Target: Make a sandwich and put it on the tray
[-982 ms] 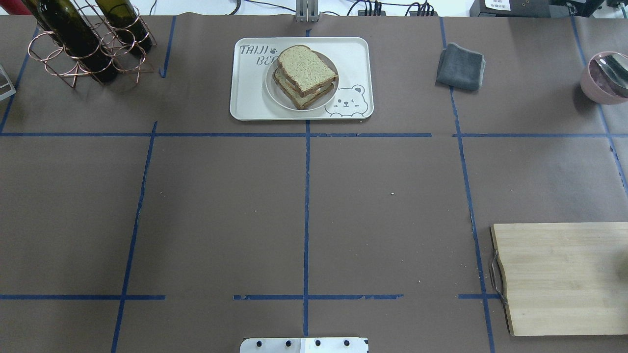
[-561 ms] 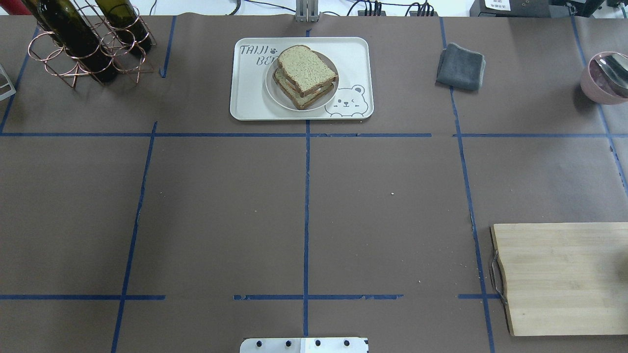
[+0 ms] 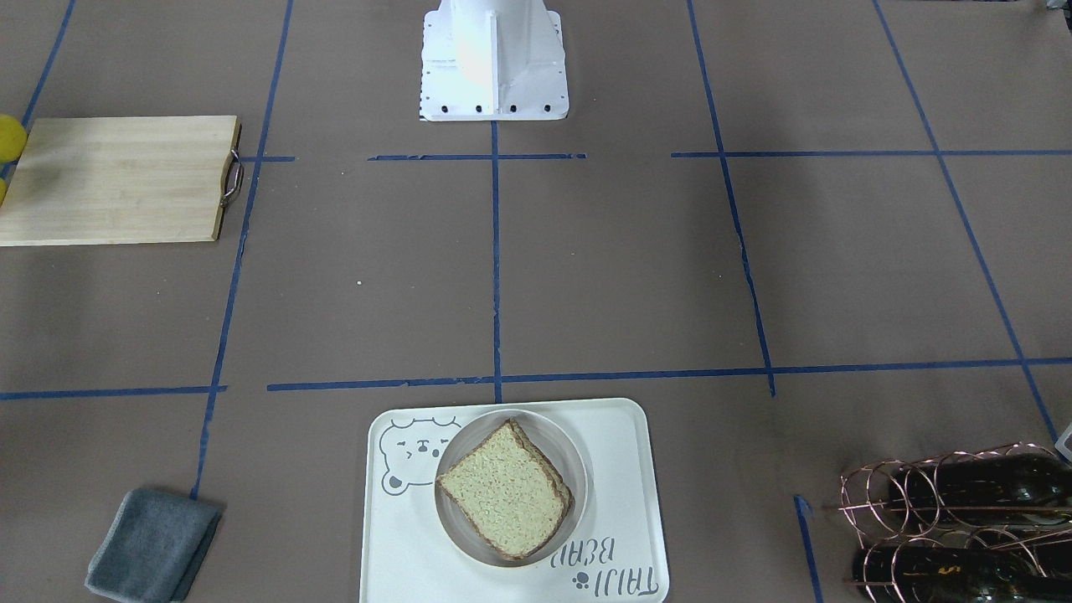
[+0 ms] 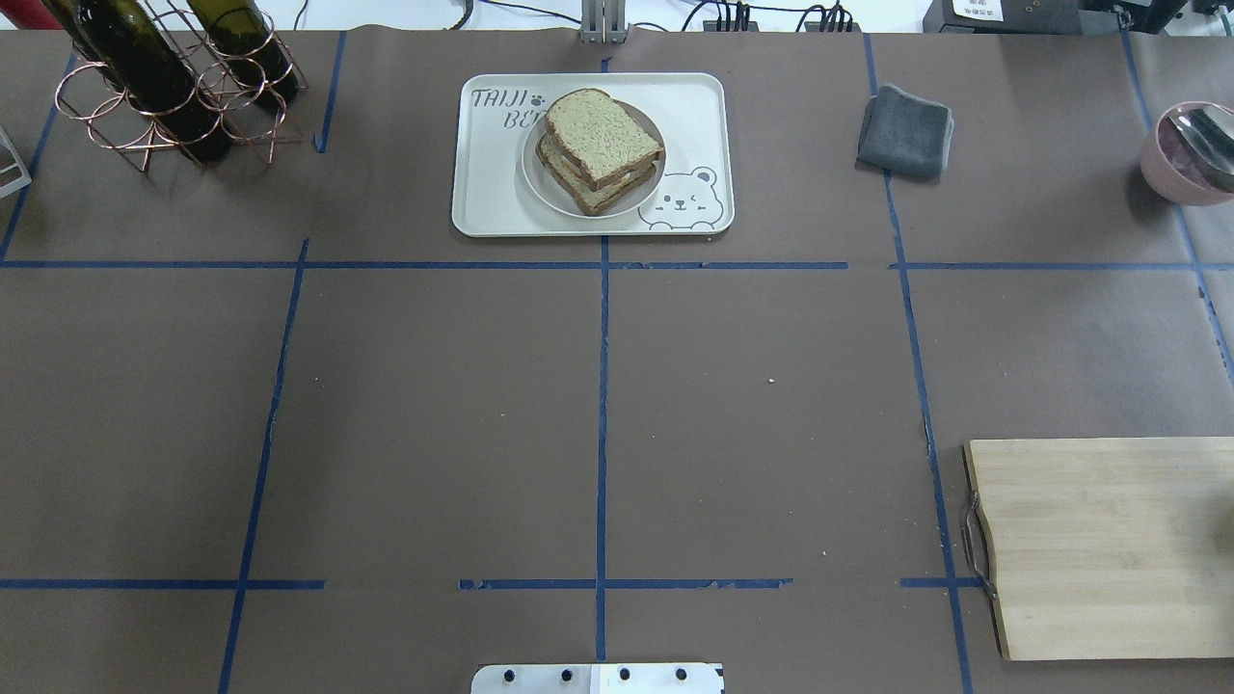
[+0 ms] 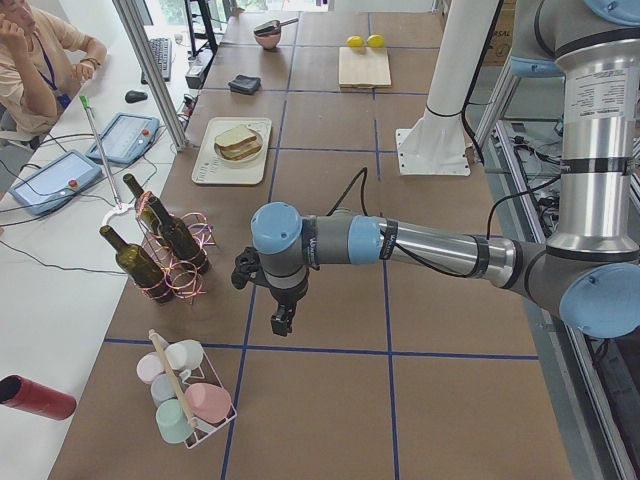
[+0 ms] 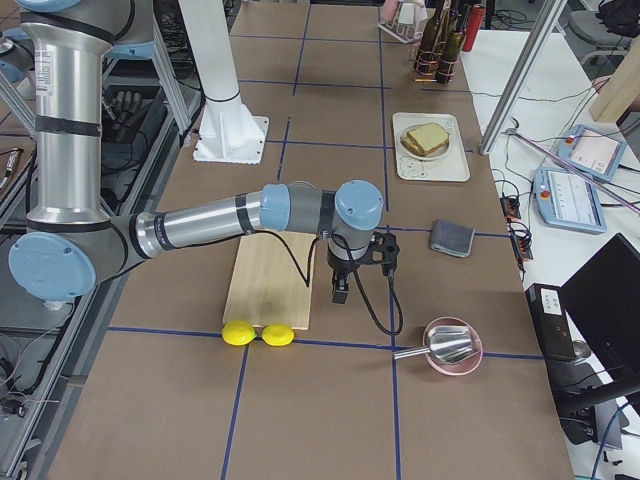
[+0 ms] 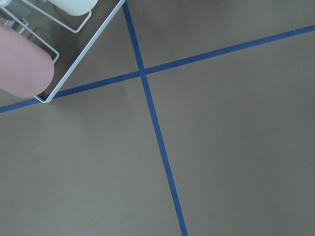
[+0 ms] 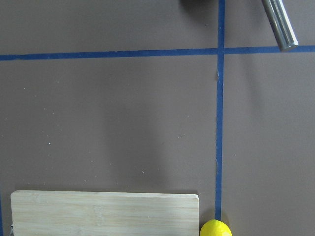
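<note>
The sandwich, two tan bread slices with dark crust, lies on a small round white plate. The plate stands in the cream tray with the bear face, at the far middle of the table. It also shows in the front-facing view on the tray. My left gripper shows only in the exterior left view, hanging above bare table far from the tray. My right gripper shows only in the exterior right view, beside the cutting board. I cannot tell whether either is open or shut.
A wooden cutting board lies at the near right, two lemons by its end. A grey cloth and a pink bowl with a spoon are far right. Wine bottles in a wire rack stand far left.
</note>
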`<state>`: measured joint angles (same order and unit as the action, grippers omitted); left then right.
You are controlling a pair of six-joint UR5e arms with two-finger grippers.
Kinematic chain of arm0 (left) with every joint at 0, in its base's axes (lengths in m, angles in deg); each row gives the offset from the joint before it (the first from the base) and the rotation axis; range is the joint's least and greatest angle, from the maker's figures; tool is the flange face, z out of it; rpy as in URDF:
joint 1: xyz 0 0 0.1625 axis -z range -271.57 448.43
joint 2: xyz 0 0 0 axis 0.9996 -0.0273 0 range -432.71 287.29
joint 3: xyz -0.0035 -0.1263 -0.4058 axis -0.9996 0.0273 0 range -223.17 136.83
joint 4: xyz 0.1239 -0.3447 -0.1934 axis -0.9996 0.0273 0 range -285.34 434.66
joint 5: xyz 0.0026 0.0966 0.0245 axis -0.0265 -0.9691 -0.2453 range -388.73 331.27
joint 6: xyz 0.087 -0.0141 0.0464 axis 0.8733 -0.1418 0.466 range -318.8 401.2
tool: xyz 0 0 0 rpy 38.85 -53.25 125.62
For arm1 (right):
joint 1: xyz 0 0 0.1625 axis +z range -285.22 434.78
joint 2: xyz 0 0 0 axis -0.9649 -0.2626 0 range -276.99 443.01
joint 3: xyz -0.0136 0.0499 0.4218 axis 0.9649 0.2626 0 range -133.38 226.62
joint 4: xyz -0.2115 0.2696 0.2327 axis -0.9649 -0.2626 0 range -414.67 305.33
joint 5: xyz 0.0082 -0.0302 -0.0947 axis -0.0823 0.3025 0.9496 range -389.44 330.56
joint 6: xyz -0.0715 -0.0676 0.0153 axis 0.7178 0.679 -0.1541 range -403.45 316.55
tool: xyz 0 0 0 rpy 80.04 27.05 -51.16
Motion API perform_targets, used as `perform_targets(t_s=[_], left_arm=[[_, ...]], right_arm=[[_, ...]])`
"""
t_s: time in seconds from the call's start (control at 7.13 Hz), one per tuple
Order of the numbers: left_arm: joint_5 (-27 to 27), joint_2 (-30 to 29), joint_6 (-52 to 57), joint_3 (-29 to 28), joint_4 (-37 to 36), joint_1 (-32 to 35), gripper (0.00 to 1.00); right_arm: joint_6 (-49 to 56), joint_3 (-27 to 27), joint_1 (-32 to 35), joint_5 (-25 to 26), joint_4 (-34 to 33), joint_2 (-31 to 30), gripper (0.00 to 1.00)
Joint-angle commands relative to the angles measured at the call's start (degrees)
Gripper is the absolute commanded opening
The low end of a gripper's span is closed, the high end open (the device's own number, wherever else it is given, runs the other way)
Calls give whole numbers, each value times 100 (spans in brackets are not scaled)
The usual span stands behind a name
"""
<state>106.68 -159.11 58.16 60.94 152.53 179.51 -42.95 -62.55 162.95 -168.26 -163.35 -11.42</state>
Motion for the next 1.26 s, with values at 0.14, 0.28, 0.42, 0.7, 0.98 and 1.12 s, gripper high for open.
perform_targets(t_s=[0.14, 0.28, 0.42, 0.7, 0.98, 1.12], left_arm=[[12, -35, -9, -23, 9, -2, 100], [3, -52, -9, -23, 9, -2, 100], [3, -61, -9, -14, 9, -2, 100], [3, -70, -9, -14, 9, -11, 100], [12, -70, -9, -23, 9, -11, 100], [12, -79, -9, -23, 9, -11, 100]], right_arm=[[12, 88, -19, 5, 5, -5, 100], [12, 123, -19, 5, 5, -5, 100], [21, 124, -19, 13, 14, -5, 100], [12, 124, -28, 13, 5, -5, 100], [12, 124, -28, 13, 14, -5, 100], [12, 132, -28, 13, 5, -5, 100]])
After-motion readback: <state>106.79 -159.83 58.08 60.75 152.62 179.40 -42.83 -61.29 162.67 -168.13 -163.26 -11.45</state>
